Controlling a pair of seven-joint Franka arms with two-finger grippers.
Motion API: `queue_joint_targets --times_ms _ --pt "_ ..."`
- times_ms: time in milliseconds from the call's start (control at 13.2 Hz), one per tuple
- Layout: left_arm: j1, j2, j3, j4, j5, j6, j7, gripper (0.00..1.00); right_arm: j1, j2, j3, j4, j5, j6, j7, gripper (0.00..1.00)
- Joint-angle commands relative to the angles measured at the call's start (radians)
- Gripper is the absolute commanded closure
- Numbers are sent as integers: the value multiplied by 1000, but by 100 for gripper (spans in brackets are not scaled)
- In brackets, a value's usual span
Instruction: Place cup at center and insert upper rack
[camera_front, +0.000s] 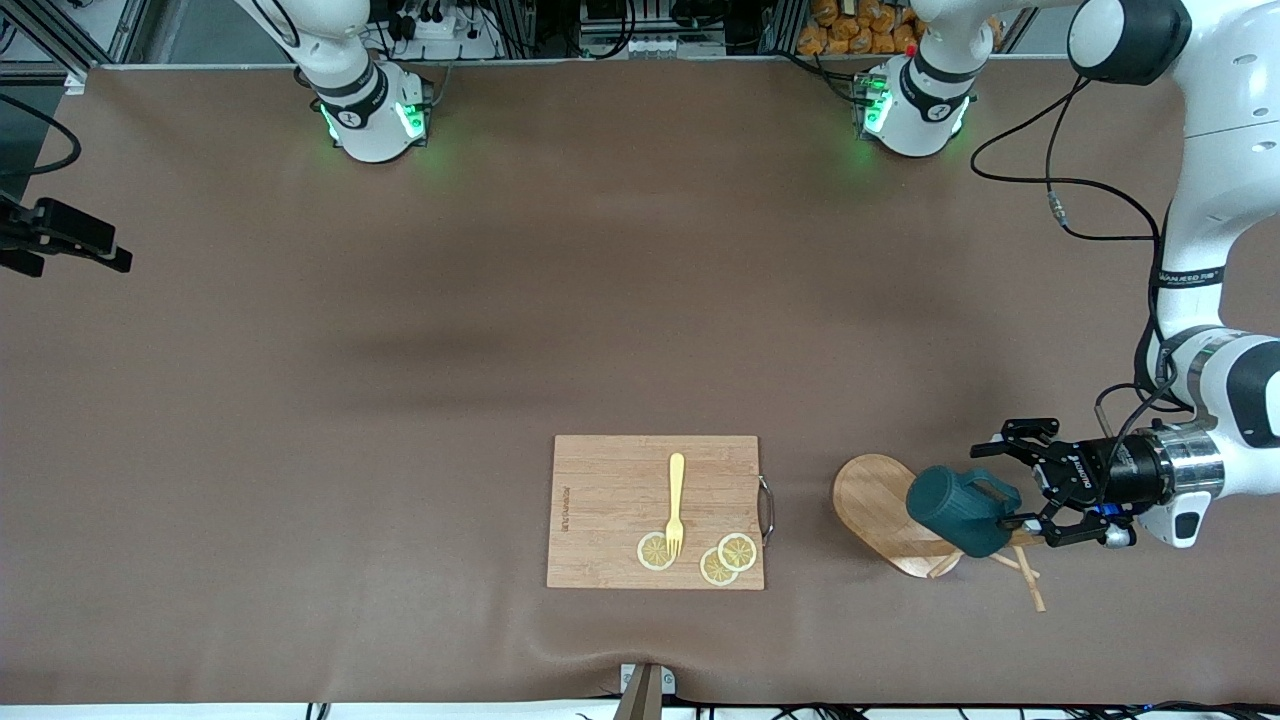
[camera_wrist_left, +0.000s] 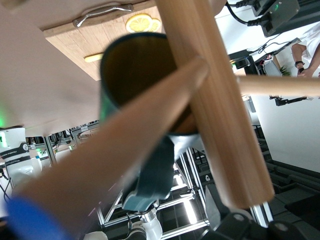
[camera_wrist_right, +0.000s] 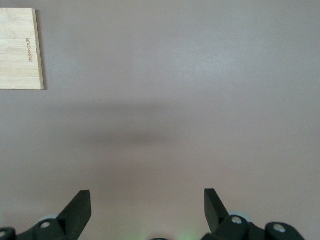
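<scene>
**Left gripper at the upright mug tree**

Left gripper (camera_front: 1030, 485), fingers spread apart, reaching in high at the left arm's end of the table, right beside the cup (camera_front: 958, 510). Cup hanging on a peg of the mug tree (camera_front: 880, 510), which stands upright, oval base flat on the table. On that board, a yellow fork (camera_front: 676, 502) and lemon slices (camera_front: 728, 558). Right gripper (camera_wrist_right: 147, 212) waiting high over bare table, fingers apart.
</scene>
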Motion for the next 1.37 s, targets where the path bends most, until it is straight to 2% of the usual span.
queue_joint_targets --times_ms 0,683,911,1062,1290 --pt "-4 -37 0 -3 5 5 -49 0 -8 -24 10 -11 9 -5 23 0" --pt "-13 -191 -10 4 255 -4 -130 0 -19 -24 4 -5 6 -5 5 0" --pt "-23 -247 -47 -1 434 -4 -118 0 -19 -24 4 -5 6 -7 5 0" --pt "-18 -279 -104 -4 540 -4 -113 0 -19 -24 4 -5 6 -7 5 0" --pt "-23 -336 -151 -21 681 -9 -115 0 -21 -23 3 -5 9 -10 3 0"
